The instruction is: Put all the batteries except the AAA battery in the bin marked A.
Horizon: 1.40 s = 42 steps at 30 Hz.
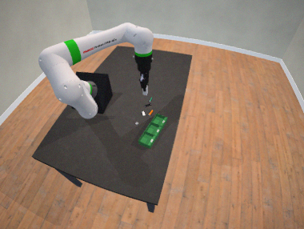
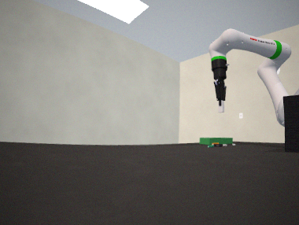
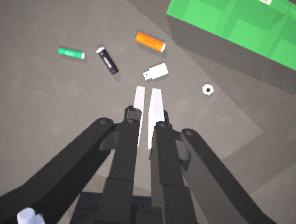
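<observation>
White pads together, my pincer (image 3: 148, 107) grips nothing, hanging above three batteries (image 3: 150, 42); green bin (image 3: 235, 22) sits just beside.

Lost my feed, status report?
End effector shut, empty, high above table. Green, black, orange batteries loose on table, outside bin. Nothing blocking.

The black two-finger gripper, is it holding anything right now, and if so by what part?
Nothing is held. The black two-finger gripper is shut on nothing, high above the dark table, with the batteries lying below.
</observation>
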Available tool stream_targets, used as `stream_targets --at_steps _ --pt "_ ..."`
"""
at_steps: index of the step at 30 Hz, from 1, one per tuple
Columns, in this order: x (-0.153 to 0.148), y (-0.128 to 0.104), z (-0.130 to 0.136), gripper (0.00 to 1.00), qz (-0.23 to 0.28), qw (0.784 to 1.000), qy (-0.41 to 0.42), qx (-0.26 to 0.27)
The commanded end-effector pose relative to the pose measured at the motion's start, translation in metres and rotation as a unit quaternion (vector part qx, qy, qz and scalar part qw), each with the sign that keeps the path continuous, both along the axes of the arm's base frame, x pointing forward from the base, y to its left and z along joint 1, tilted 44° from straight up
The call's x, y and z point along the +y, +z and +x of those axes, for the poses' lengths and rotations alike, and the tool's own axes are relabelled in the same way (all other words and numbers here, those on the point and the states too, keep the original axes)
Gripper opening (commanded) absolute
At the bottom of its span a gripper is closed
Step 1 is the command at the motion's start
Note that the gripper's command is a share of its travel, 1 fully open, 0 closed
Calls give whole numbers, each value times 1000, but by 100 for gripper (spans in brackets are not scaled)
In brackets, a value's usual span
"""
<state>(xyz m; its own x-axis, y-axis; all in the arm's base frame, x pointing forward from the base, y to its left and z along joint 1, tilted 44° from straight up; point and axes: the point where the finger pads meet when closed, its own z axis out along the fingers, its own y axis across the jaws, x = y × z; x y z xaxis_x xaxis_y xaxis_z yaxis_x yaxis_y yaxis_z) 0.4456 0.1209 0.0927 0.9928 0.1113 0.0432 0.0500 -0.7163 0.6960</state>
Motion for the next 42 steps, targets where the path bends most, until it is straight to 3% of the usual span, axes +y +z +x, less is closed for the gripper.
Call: stream_targets --at_steps 1,4,10,13,37,42 --pt "0 0 0 5 0 1000 0 0" --pt "-22 7 9 5 8 997 -54 -52" --pt "-66 22 27 5 17 987 -114 -109" --pt "-73 24 31 5 20 983 -132 -127" --pt "-236 78 97 5 20 983 -132 -127" --pt "-237 79 98 5 20 983 -132 -127"
